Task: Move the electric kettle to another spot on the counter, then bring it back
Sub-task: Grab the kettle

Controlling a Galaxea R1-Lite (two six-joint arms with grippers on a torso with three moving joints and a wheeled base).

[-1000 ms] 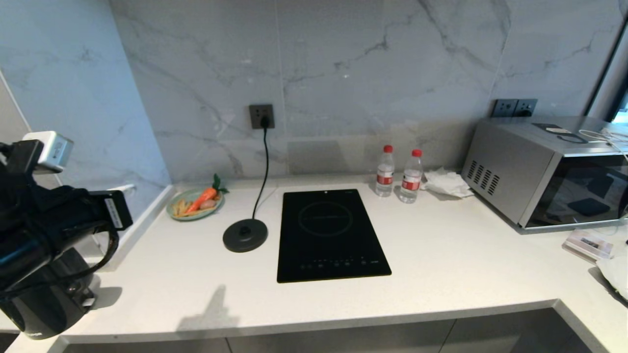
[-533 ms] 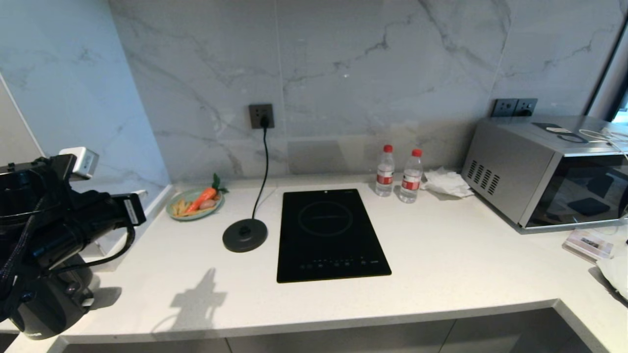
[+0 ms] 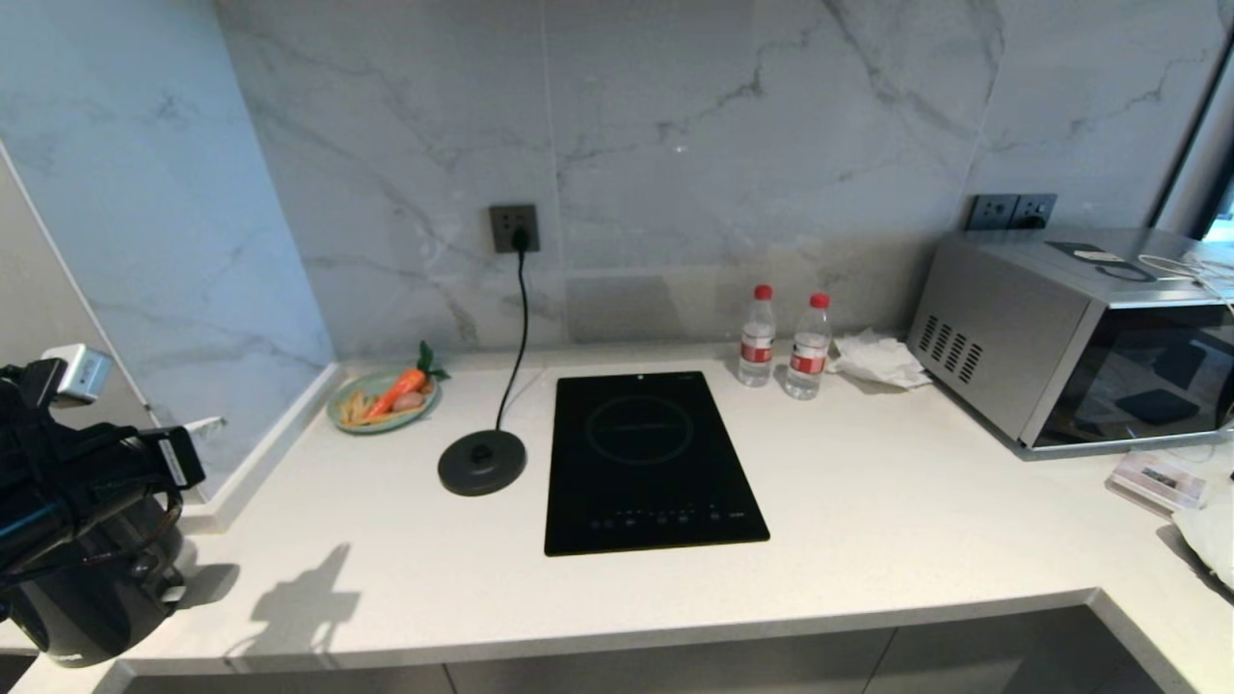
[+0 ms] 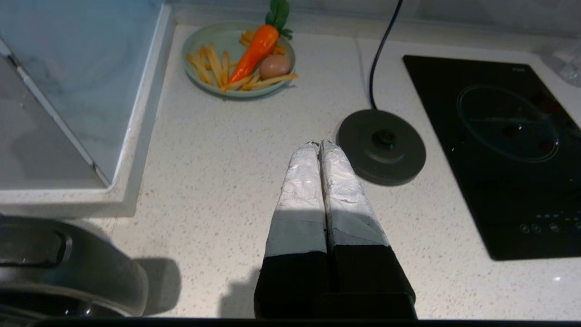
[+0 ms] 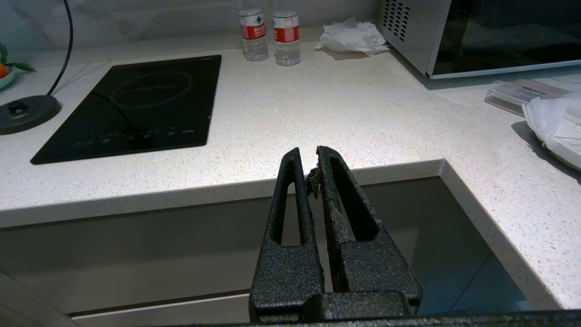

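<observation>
The black electric kettle (image 3: 85, 609) stands at the counter's (image 3: 868, 540) front left corner, off its base, partly hidden by my left arm (image 3: 87, 472) above it. In the left wrist view the kettle (image 4: 91, 268) fills a corner, behind and to one side of the fingers. My left gripper (image 4: 319, 144) hangs over bare counter (image 4: 218, 181), shut and empty, its white-wrapped fingers pressed together and pointing toward the round base disc (image 4: 381, 146). My right gripper (image 5: 308, 154) is parked in front of the counter's front edge, shut on nothing.
The corded base disc (image 3: 482, 463) sits left of the black hob (image 3: 646, 463). A plate (image 3: 339, 413) with a carrot and fries lies at the back left. Two water bottles (image 3: 783, 345), crumpled paper (image 3: 875, 361) and a microwave (image 3: 1070, 337) stand at the right.
My left arm has sunk and drawn back toward the left edge of the head view, and its shadow on the counter has slid left. The kettle has stayed where it stands.
</observation>
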